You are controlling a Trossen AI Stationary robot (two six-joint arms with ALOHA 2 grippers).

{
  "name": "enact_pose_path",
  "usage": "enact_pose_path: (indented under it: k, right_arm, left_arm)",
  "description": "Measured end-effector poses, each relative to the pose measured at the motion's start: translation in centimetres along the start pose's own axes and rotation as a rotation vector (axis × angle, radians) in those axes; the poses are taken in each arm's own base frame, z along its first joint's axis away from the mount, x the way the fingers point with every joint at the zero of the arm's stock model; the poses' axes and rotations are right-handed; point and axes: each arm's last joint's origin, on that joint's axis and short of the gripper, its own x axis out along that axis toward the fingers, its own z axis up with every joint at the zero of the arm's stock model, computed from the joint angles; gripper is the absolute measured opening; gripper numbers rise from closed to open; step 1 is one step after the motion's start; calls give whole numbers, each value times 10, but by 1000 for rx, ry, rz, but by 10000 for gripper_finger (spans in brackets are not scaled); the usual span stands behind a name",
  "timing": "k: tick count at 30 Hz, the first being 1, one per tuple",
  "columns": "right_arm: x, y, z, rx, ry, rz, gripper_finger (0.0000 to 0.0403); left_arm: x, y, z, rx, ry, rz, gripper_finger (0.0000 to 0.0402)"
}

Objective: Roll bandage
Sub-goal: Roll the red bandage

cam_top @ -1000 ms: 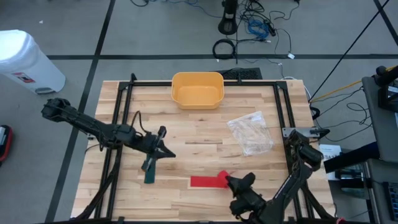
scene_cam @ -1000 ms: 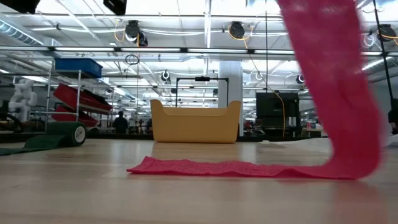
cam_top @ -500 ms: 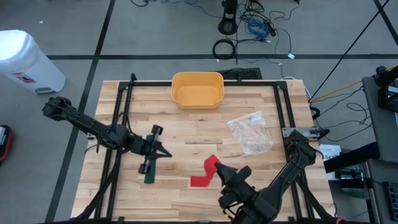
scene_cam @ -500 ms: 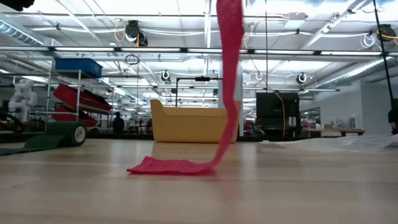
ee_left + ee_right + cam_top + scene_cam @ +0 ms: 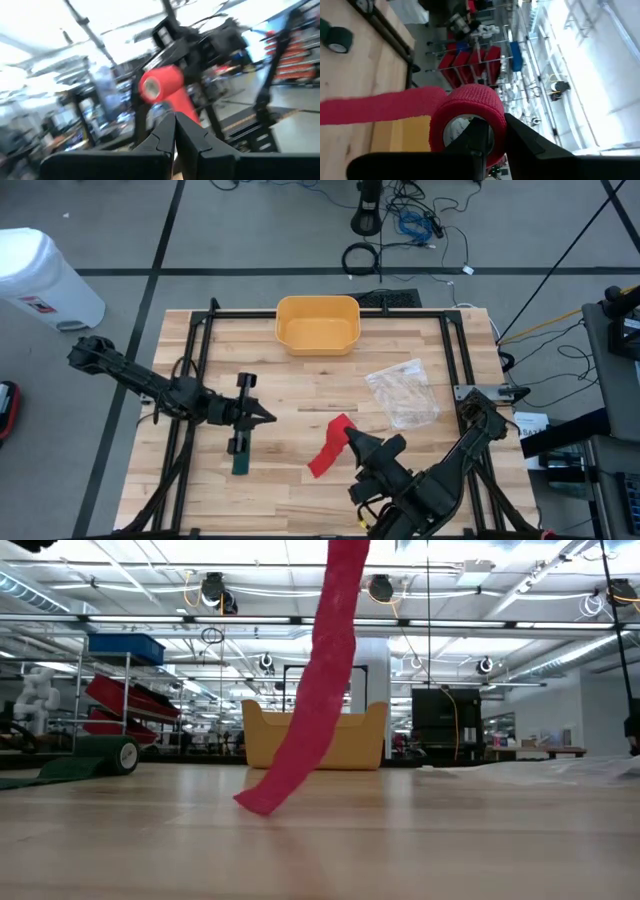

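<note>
A red bandage is partly wound into a roll, and my right gripper grips that roll above the table's near middle. Its loose strip hangs slanting down, and its lower end reaches the tabletop. My left gripper hovers shut and empty left of the centre, pointing toward the red roll. A dark green bandage lies on the wood just nearer than it. My right gripper holds the red roll at its open end. One finger seems to reach into the hollow core and the other lies outside the wound wall. The roll is lifted clear. The strip hangs slack below it, its end on the table.
A yellow bin stands at the far middle edge. A clear plastic bag lies right of centre. Black frame rails run along both sides of the table. Bare wood lies between the bin and the grippers.
My right gripper has risen and gone toward the far edge and a little left, carrying the red roll. The strip that lay flat on the table has been drawn up and now hangs with only its end down. My left gripper has rolled about its own line and risen slightly.
</note>
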Motion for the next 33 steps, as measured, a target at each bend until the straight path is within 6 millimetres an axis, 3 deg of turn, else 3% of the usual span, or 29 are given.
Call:
enact_pose_path:
  k: [8, 15, 21, 26, 33]
  right_arm:
    - [8, -37, 9, 154, -122, 312, 41]
    - [39, -65, 19, 356, -360, 563, 41]
    - [76, -56, 13, 472, -309, 705, 41]
    - [107, -29, 11, 495, -239, 709, 41]
    - [149, 8, 13, 544, -314, 722, 41]
  left_arm:
    - [19, -2, 20, -29, -55, -63, 18]
    - [23, -11, 23, -14, -52, -101, 18]
    - [21, -21, 27, 57, -26, -75, 18]
    - [19, -27, 30, 125, 38, 4, 18]
    - [5, -35, 49, 148, 60, 59, 18]
